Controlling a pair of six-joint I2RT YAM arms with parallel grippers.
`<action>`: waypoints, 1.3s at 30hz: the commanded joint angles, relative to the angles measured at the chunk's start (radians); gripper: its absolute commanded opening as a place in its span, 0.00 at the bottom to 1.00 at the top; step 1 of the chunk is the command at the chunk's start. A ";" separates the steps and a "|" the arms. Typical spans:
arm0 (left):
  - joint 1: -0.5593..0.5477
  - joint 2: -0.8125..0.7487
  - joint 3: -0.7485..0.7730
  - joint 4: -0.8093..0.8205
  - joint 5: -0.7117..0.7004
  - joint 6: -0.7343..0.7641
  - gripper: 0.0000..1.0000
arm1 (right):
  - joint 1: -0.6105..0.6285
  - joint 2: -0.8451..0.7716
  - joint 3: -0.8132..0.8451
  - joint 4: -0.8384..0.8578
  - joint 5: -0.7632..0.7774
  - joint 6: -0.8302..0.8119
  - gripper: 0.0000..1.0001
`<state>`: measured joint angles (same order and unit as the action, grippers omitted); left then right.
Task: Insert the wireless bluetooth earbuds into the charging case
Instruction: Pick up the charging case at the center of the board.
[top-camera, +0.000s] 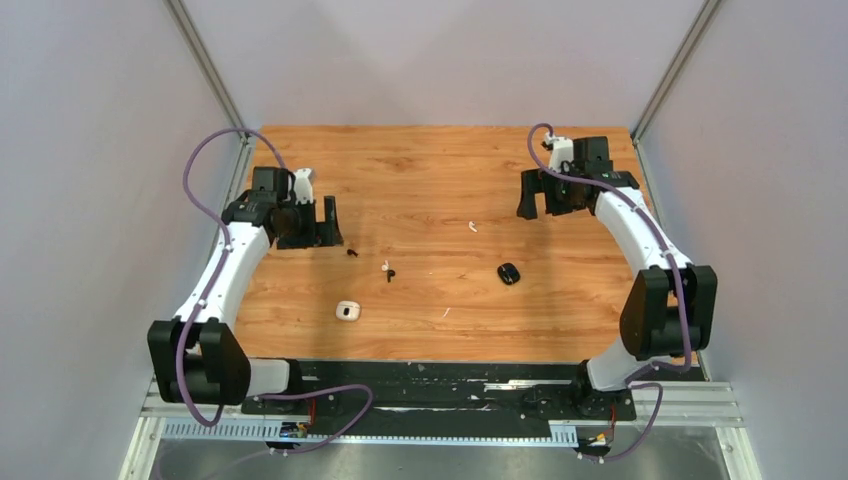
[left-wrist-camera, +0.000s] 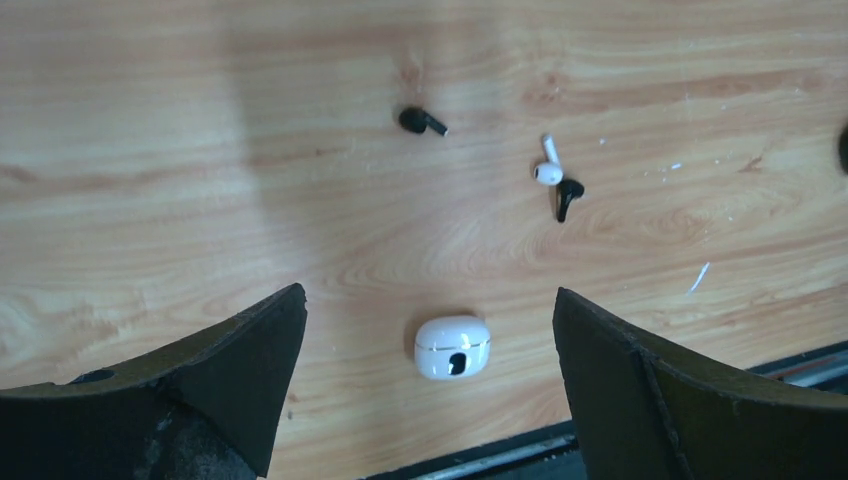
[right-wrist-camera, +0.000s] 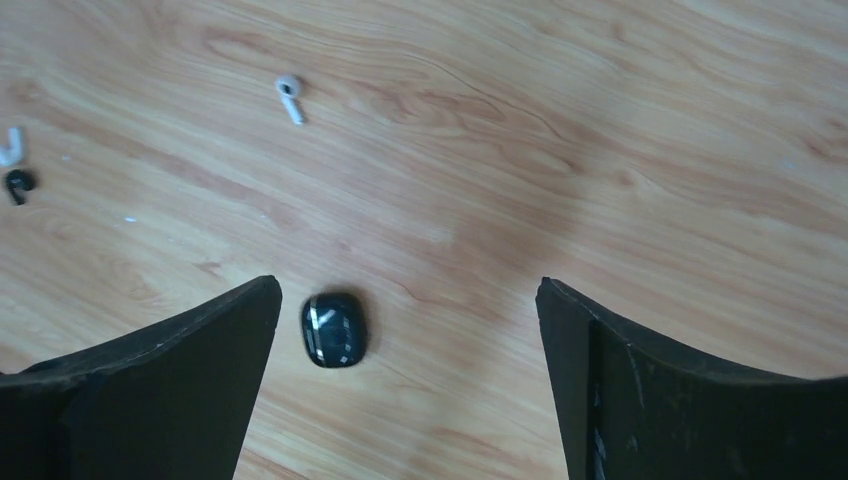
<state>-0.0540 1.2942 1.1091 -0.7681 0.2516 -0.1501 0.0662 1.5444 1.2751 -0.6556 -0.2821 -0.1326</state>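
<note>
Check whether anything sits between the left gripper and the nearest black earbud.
Nothing visible: only bare wooden table lies between the open left gripper and that black earbud. Onward to the black charging case, a white earbud and second black earbud lie close to the line; the case looks shut.

We noted an orange-brown wood-grain bench (top-camera: 420, 160), closed in on three sides by plain pale grey walls (top-camera: 430, 50). Metal posts (top-camera: 205, 60) ran up both back corners. Light was even, shadows soft. A slotted metal rail (top-camera: 400, 431) edged the near side.
</note>
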 joint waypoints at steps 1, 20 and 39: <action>0.045 0.049 -0.030 -0.070 0.081 -0.043 1.00 | 0.062 0.100 0.167 -0.017 -0.249 -0.029 1.00; 0.350 -0.030 -0.057 -0.067 0.217 -0.240 0.99 | 0.701 0.419 0.461 -0.155 -0.321 -0.427 0.88; 0.425 -0.114 0.001 -0.047 -0.073 -0.279 1.00 | 1.003 0.588 0.431 0.216 0.008 -0.241 0.80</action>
<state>0.3691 1.2148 1.0718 -0.8276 0.1986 -0.4339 1.0458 2.1429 1.7008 -0.5201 -0.2520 -0.3977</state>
